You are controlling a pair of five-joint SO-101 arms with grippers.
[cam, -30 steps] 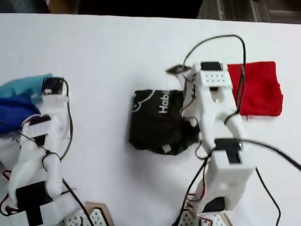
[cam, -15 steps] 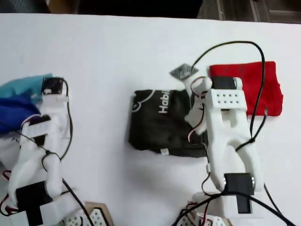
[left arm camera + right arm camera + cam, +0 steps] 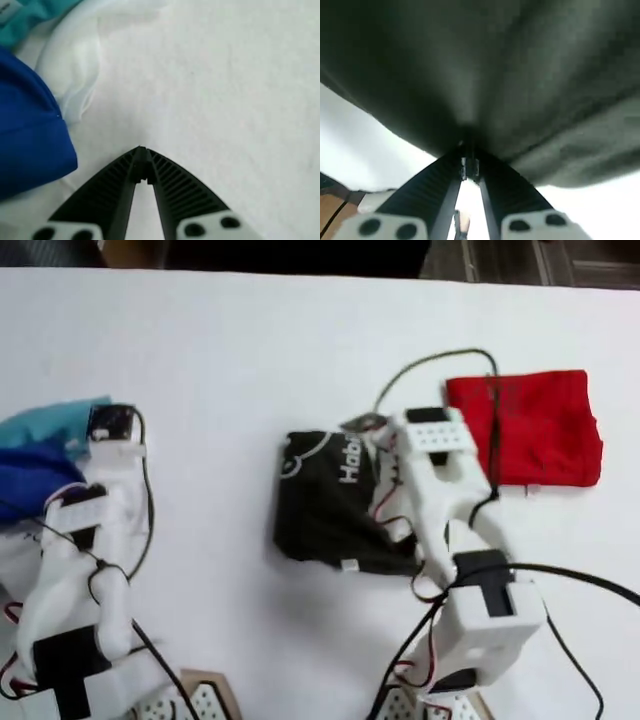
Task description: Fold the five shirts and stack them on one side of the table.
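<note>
A black shirt (image 3: 335, 505) with white print lies roughly folded mid-table. My right gripper (image 3: 363, 425) sits at its near right part; in the right wrist view the fingertips (image 3: 469, 167) are shut, pinching a fold of the black shirt (image 3: 520, 75). A folded red shirt (image 3: 525, 430) lies to the right of it. At the left edge are a teal shirt (image 3: 50, 422) and a blue shirt (image 3: 30, 480). My left gripper (image 3: 108, 418) rests beside them, shut (image 3: 142, 170) on nothing, next to the blue shirt (image 3: 27, 135) and a white shirt (image 3: 75, 75).
The white tabletop (image 3: 220, 350) has free room at the back and between the two arms. Cables loop over the right arm (image 3: 470, 355) and cross the red shirt. Both arm bases stand at the near edge (image 3: 200, 695).
The right arm swung right towards the red shirt, then back left and down onto the black shirt's near right part. The shirt's near right edge spread flatter. The left arm kept still.
</note>
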